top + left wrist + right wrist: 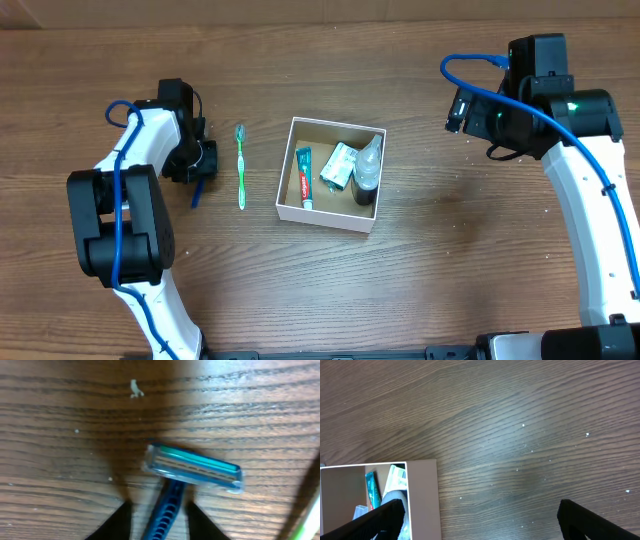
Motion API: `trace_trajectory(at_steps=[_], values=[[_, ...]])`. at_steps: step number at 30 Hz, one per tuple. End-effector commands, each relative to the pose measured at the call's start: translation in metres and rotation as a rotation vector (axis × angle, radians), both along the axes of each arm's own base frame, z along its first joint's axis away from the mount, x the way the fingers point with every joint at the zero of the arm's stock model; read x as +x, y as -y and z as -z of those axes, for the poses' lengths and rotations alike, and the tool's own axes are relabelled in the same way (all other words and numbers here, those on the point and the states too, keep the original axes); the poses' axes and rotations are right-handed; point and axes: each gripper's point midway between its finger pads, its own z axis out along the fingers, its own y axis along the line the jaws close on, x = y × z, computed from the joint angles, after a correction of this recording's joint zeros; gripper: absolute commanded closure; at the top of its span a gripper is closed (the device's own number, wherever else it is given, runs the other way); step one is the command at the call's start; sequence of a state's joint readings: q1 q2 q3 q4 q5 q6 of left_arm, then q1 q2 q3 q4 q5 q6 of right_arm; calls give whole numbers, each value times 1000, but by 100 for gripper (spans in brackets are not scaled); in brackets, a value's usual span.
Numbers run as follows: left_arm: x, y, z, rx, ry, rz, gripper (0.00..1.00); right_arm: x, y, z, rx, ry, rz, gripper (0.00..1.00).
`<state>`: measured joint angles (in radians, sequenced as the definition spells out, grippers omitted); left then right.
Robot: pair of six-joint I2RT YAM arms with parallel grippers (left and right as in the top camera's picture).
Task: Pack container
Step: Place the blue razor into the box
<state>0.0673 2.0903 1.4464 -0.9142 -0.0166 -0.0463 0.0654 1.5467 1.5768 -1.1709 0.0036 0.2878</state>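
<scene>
Straddling blue razor [192, 467] with left gripper [160, 522], jaws parted, not clamping; holding right gripper [480, 512] wide open, container [422, 502] just beside it.

Overhead: straight down, far, whole table [450, 250]. Left wrist: close above razor [192, 467]. Right wrist, overhead share container [422, 495].

The razor [192, 467] is blurred in the left wrist view. Its blue handle is cut off by the bottom edge, where only the tips of the left gripper [161, 522] show. Overhead, the left arm [140, 150] hides most of it. The right wrist view crops the container [422, 495] at left and bottom, and the right gripper [482, 520] shows tips only. Lettering on the toothpaste [304, 177] is too small to read.
</scene>
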Motion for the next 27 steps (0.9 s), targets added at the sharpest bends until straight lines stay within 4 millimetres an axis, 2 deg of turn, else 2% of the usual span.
trace_trajectory(at_steps=[1,3,5,7,9,11,14,15,17,20,21,22,24,27], values=[[-15,1,14,-14,-54,13,87,1,1,-3,1,10,8,0],[-18,2,9,-17,-71,13,96,1,1,-3,1,10,7,0],[-18,3,0,-25,-82,13,96,1,1,-3,1,10,8,0],[-13,4,-23,-29,-83,13,96,1,1,-3,1,10,7,0],[-3,13,-54,-66,-54,21,96,1,1,-3,1,10,7,0],[9,34,-93,-135,10,48,96,1,1,-3,1,10,8,0],[24,87,-159,-239,169,154,96,1,1,-3,1,10,8,0],[26,104,-177,-246,221,201,95,1,1,-3,1,10,7,0],[22,138,-200,-247,289,293,94,1,1,-3,1,10,7,0],[8,185,-204,-233,301,412,94,1,1,-3,1,10,8,0],[1,207,-195,-215,283,440,94,1,1,-3,1,10,8,0],[-2,219,-189,-196,278,458,93,1,1,-3,1,10,7,0],[-5,235,-174,-155,269,472,90,1,1,-3,1,10,8,0],[-8,245,-147,-128,210,438,73,1,1,-3,1,10,8,0]])
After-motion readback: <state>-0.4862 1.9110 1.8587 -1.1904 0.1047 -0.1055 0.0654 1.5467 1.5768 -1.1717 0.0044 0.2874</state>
